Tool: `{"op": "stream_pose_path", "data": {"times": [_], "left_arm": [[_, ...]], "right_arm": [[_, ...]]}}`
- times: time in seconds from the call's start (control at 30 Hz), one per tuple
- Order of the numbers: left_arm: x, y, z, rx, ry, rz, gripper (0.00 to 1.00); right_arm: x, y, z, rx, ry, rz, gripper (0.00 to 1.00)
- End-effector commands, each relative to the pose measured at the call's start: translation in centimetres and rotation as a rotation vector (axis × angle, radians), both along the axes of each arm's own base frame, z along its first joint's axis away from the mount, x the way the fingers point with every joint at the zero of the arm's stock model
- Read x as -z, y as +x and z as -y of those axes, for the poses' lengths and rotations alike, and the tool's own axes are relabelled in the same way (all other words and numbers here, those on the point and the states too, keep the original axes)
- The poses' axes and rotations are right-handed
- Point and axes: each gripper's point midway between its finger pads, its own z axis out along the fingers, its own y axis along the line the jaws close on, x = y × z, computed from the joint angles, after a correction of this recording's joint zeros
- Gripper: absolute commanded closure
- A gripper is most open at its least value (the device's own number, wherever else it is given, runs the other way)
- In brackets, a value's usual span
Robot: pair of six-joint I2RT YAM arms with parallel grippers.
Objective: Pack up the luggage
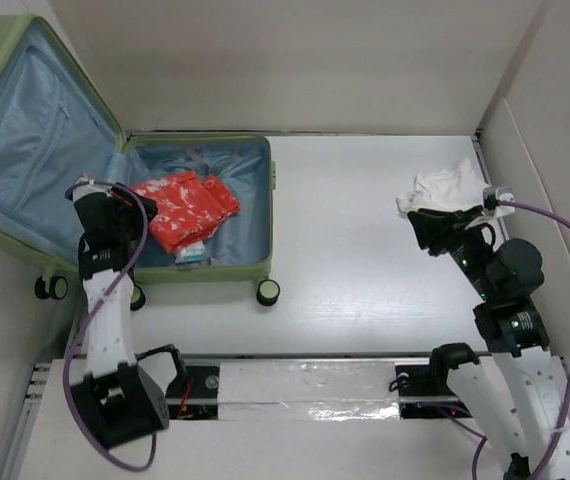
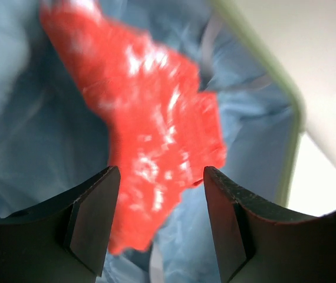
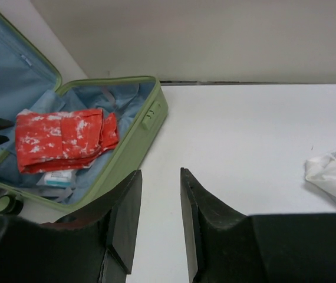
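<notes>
The light-green luggage (image 1: 269,205) lies open at the left of the table, its lid leaning back and its blue lining showing. A folded red-and-white cloth (image 1: 180,208) lies in its base on top of a small white-and-teal packet (image 1: 193,255). My left gripper (image 1: 125,200) is open and empty over the left end of the base, just above the red cloth (image 2: 156,135). My right gripper (image 1: 422,228) is mostly closed and empty above the table at the right, next to a crumpled white cloth (image 1: 449,188). The luggage (image 3: 147,127) and red cloth (image 3: 62,140) show in the right wrist view.
The white cloth (image 3: 333,174) lies near the table's right edge by a side wall. Black spinner wheels (image 1: 267,292) stick out at the luggage's near side. A taped metal rail (image 1: 305,385) runs along the near edge between the arm bases.
</notes>
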Motion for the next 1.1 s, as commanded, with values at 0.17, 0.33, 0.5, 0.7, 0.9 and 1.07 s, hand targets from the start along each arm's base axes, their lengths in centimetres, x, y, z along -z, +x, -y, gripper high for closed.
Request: {"op": "stream_pose_path", "data": {"times": [0.17,0.33,0.5,0.7,0.9,1.07], "left_arm": [[-11.0,-3.5,2.2,-0.019,0.089,0.353,0.52],[-15.1,-1.6,9.6,0.277,0.061,0.479,0.69],[-16.1,1.8,27.3,0.578,0.137,0.437,0.68],[-7.8,4.5,42.6,0.832,0.106,0.255,0.64],[-3.0,0.5,48.8,0.939,0.027,0.259,0.63],[0.0,-2.1,51.1,1.015,-0.05,0.246,0.61]], "right_arm": [[0.9,2.3,-0.1,0.023,-0.008,-0.038,0.85],[1.3,4.8,2.2,0.187,0.003,-0.074,1.0],[5.3,9.9,7.8,0.502,-0.021,-0.238,0.94],[12.0,14.0,19.3,0.834,0.077,-0.432,0.42],[20.9,16.5,25.5,0.864,0.213,-0.645,0.39],[26.6,18.4,25.6,0.817,0.196,-0.803,0.39]]}}
